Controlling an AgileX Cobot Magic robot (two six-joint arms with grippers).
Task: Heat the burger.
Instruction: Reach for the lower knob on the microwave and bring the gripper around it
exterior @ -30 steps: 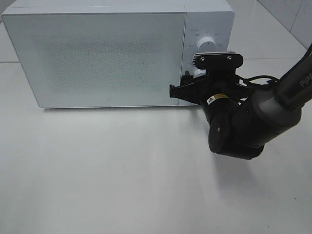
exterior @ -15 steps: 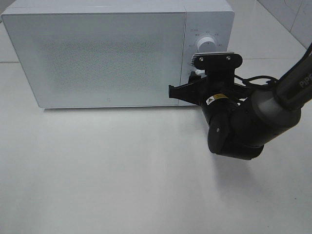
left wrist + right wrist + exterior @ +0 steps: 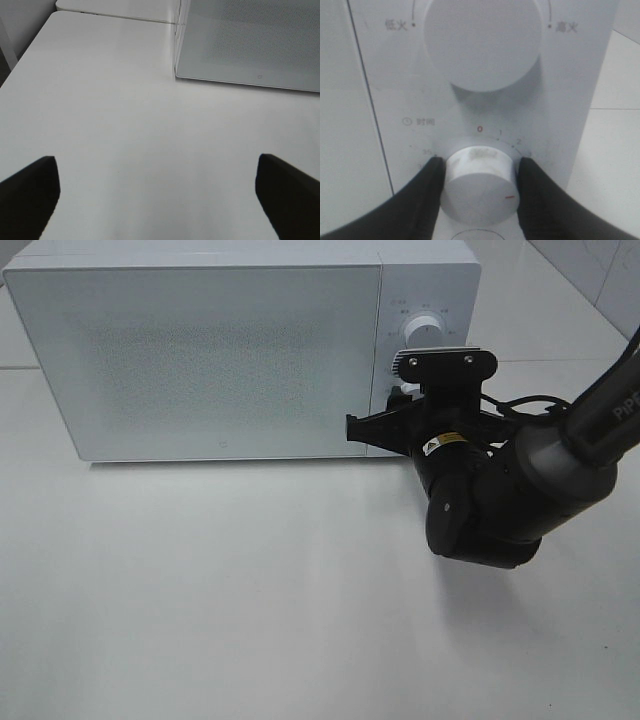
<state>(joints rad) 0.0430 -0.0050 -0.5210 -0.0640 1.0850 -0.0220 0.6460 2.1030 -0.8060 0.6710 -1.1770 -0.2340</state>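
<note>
Right hand (image 3: 481,167) clamped on timer knob (image 3: 479,192) | left hand (image 3: 159,187) wide open above table (image 3: 125,125)

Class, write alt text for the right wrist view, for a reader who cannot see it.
The right tool grips the small white timer knob on a microwave control panel, pressing it from both sides. A larger white knob shares the panel.

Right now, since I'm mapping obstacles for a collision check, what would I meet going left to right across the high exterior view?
Microwave door → upper dial on its control panel → right arm's bulky black wrist body.
</note>
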